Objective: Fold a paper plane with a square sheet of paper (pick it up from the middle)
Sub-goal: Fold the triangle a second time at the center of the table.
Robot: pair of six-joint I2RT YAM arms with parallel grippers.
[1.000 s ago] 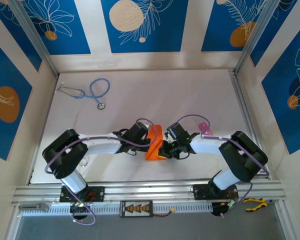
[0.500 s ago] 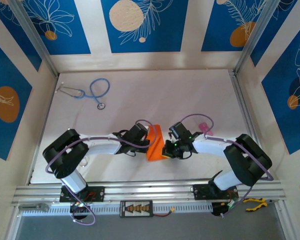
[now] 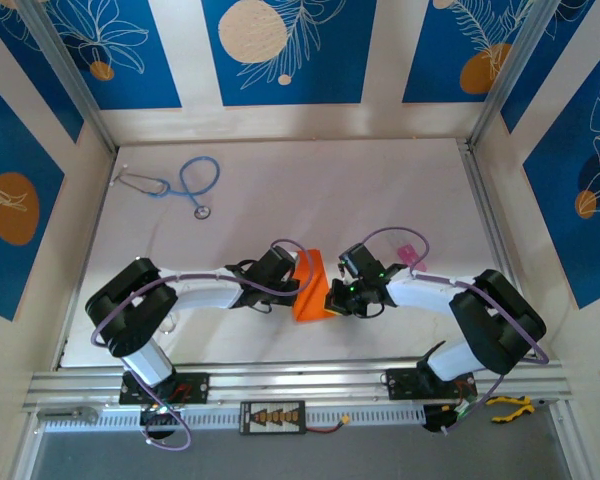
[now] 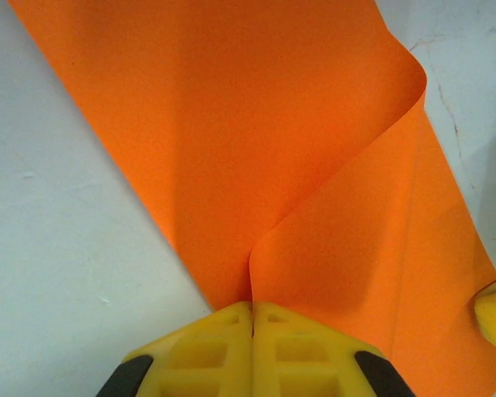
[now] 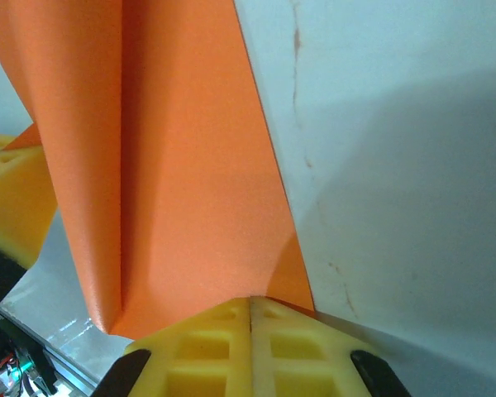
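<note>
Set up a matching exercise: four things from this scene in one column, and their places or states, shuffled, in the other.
Column A
1. square sheet of paper
2. blue stethoscope
3. small pink thing
4. left gripper

Column B
a. far left part of the table, untouched
b. shut on an orange edge
c. near the middle, curled over on itself
d. right half, lying loose

Pairs: 1-c, 2-a, 3-d, 4-b
</note>
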